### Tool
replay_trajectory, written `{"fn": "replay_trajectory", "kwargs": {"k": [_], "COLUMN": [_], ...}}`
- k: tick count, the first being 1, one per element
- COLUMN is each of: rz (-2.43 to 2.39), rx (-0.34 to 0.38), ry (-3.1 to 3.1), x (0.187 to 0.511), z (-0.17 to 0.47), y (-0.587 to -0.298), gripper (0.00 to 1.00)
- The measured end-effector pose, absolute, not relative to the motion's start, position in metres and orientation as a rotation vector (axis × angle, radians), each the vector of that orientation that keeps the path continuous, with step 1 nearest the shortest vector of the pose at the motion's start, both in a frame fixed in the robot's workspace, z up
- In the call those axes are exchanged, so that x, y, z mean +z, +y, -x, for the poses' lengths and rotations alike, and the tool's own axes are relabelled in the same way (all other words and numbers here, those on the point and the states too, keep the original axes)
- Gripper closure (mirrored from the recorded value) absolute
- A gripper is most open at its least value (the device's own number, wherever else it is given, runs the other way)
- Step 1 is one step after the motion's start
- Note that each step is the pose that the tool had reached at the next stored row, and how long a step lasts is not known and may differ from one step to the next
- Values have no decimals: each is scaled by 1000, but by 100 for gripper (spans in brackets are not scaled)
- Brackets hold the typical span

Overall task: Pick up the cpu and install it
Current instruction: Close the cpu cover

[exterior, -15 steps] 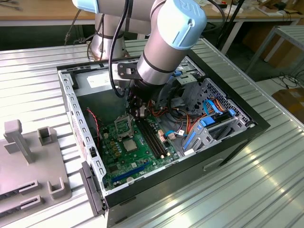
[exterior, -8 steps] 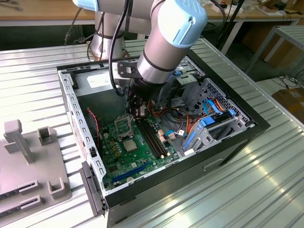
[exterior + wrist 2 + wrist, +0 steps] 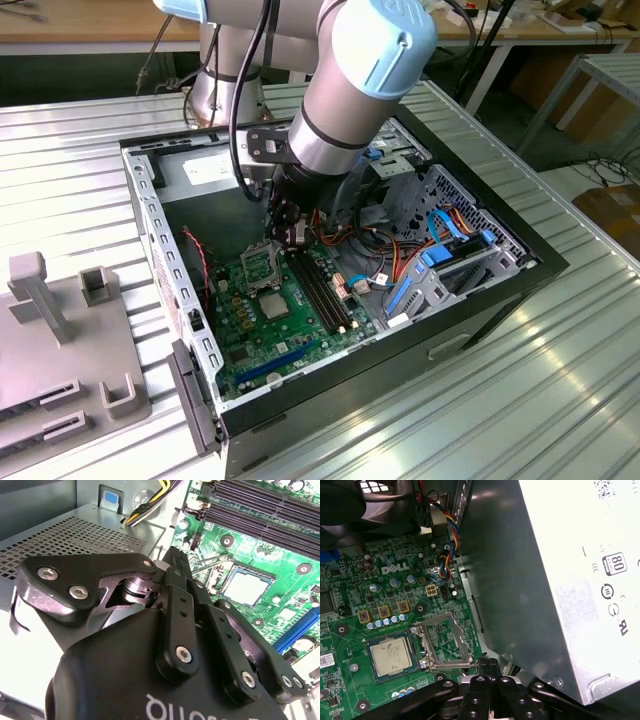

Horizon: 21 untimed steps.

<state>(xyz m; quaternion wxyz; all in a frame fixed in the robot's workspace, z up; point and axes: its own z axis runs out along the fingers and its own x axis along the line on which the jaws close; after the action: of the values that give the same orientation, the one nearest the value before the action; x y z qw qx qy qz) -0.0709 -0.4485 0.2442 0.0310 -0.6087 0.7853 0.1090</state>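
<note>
Noted the cpu [image 3: 272,303] lying flat in its socket on the green motherboard [image 3: 250,335], dull silvery top up, at about 7 o'clock from the gripper [image 3: 290,236] in the exterior view. Same seating confirmed in both wrist views, with the hinged socket frame [image 3: 445,640] swung open just beside it.

Jaws pressed together with nothing between them, as seen in both wrist views. Tips poised over the board next to the open frame and apart from the cpu. Cannot tell whether touching the board.

Long black memory slots [image 3: 322,290] at 3 o'clock of the cpu, power supply [image 3: 205,170] at 11 o'clock.

Writing:
- Faint print on the cpu top, too small to make out.
- White lettering on the board near the capacitors.
- Rating marks and symbols on the power supply's grey side in the first wrist view.
- Pale label on its top in the exterior view.

Hidden or cut off:
- Fingertips hard to pick out in the exterior view, dark against the shaded case interior under the arm's wrist.
- Far part of the black computer case [image 3: 400,350] covered by the arm.
- Grey plastic fixture [image 3: 40,300] at 9 o'clock of the case, cut by the picture edge.
</note>
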Motion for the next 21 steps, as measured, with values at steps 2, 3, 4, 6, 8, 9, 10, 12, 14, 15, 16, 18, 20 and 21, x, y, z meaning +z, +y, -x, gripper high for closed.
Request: {"fn": "replay_trajectory", "kwargs": {"k": [2, 3, 4, 6, 8, 9, 10, 12, 14, 15, 16, 18, 20, 21], "rz": [1879, 1881, 1883, 1886, 1890, 1893, 1895, 1900, 1903, 1905, 1906, 1906, 1908, 1908], "rx": [336, 336, 336, 336, 335, 334, 332, 329, 327, 327, 327, 327, 327, 327], "ry": [2417, 2416, 2414, 2412, 2410, 2410, 2410, 2410, 2409, 2408, 2407, 2407, 2405, 2405], "x": [245, 245, 245, 246, 246, 246, 246, 246, 246, 247, 249, 250, 251, 251], "z": [71, 71, 71, 71, 71, 71, 71, 71, 71, 71, 71, 71, 71, 71], "y": [-448, -448, -448, -448, -449, -449, -449, -449, -449, -448, -448, -449, -448, -448], "gripper": [89, 89, 89, 89, 89, 89, 89, 89, 89, 89, 89, 89, 89, 89]}}
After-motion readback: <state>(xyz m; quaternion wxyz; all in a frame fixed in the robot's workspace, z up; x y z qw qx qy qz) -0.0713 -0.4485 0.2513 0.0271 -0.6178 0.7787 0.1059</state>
